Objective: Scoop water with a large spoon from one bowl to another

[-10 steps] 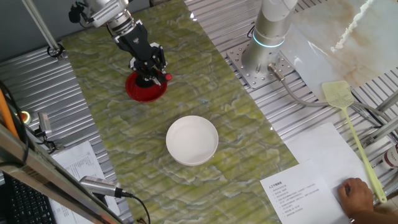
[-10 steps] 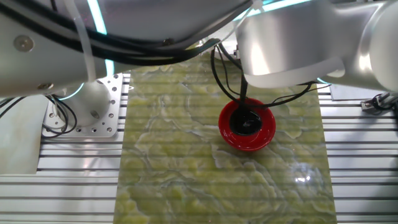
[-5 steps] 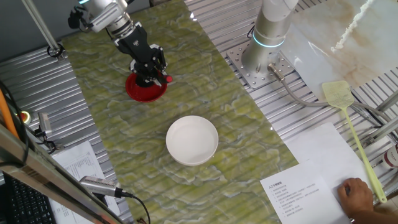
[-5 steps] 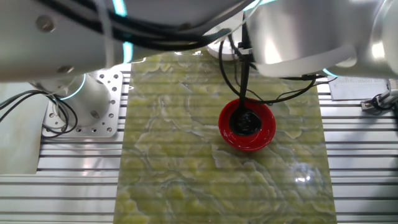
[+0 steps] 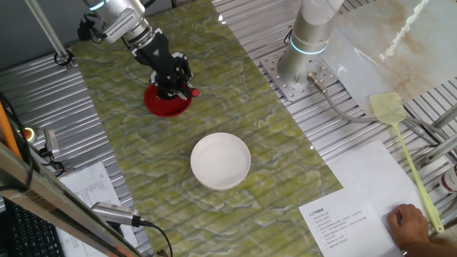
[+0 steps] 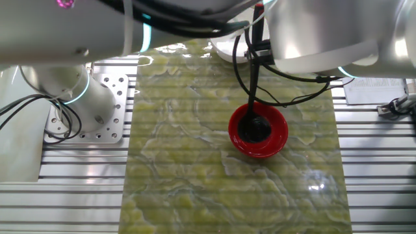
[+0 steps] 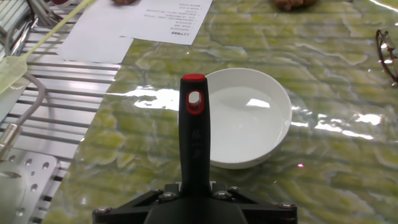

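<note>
The red bowl (image 5: pixel 166 105) (image 6: pixel 276 138) stands at the far end of the green marbled mat. The large spoon's black head (image 6: pixel 254 129) rests inside it, and the thin handle (image 6: pixel 254 71) rises steeply from it. My gripper (image 5: pixel 173 80) (image 7: pixel 194 190) is shut on that handle well above the bowl. In the hand view the handle (image 7: pixel 193 143) points away from me with its red tip (image 7: pixel 194 79) in front of the white bowl (image 7: pixel 249 118) (image 5: pixel 221 160). The white bowl's inside shines, but I cannot make out the water in either bowl.
The robot base (image 5: pixel 307 57) stands on the slatted metal right of the mat. A yellow-green fly swatter (image 5: pixel 400 139), printed sheets (image 5: pixel 343 214) and a person's hand (image 5: pixel 410 223) lie at the near right. Spectacles (image 7: pixel 387 50) sit on the mat's edge.
The arm has moved slightly down, and the handle still shows above the red bowl. The spoon's head stays in that bowl. The white bowl has not moved.
</note>
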Motion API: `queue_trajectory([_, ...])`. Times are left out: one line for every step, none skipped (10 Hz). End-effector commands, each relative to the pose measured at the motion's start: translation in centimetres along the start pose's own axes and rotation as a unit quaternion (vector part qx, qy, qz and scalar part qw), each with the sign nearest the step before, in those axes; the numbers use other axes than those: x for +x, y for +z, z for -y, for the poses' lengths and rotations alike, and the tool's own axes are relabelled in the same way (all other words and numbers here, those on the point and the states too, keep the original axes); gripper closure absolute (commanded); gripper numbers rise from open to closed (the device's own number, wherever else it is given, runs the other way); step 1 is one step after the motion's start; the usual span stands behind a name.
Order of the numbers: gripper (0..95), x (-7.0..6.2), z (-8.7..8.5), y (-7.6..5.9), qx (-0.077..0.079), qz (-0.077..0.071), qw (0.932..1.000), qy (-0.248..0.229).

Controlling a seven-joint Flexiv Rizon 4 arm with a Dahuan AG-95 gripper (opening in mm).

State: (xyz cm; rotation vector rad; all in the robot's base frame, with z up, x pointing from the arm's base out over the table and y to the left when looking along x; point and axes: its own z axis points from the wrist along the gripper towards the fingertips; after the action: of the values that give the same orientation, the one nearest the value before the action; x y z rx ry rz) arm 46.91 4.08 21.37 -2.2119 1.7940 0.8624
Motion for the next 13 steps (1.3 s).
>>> queue_trajectory([95.0,0.02,0.11,-0.02,-0.007,-0.001,1.0,0.001])
queue_trajectory([95.0,0.02,0.11,-0.01,-0.009,-0.001,1.0,0.001])
queue_trajectory([95.0,0.02,0.11,0.0,-0.011,-0.001,0.9999,0.001])
queue_trajectory([95.0,0.0,0.13,0.03,-0.013,-0.001,0.9999,0.001])
queue_trajectory([95.0,-0.01,0.13,0.05,-0.016,-0.002,0.9999,0.001])
queue_trajectory([95.0,-0.01,0.14,0.06,-0.018,-0.002,0.9998,0.002])
queue_trajectory([95.0,-0.02,0.14,0.06,-0.021,-0.002,0.9998,0.003])
queue_trajectory([95.0,-0.03,0.14,0.08,-0.022,-0.003,0.9997,0.004])
queue_trajectory([95.0,-0.03,0.15,0.08,-0.024,-0.003,0.9997,0.004])
queue_trajectory([95.0,-0.03,0.15,0.09,-0.026,-0.003,0.9996,0.006])
queue_trajectory([95.0,-0.05,0.16,0.11,-0.029,-0.005,0.9995,0.007])
queue_trajectory([95.0,-0.05,0.16,0.12,-0.032,-0.005,0.9995,0.007])
queue_trajectory([95.0,-0.07,0.18,0.14,-0.033,-0.005,0.9994,0.008])
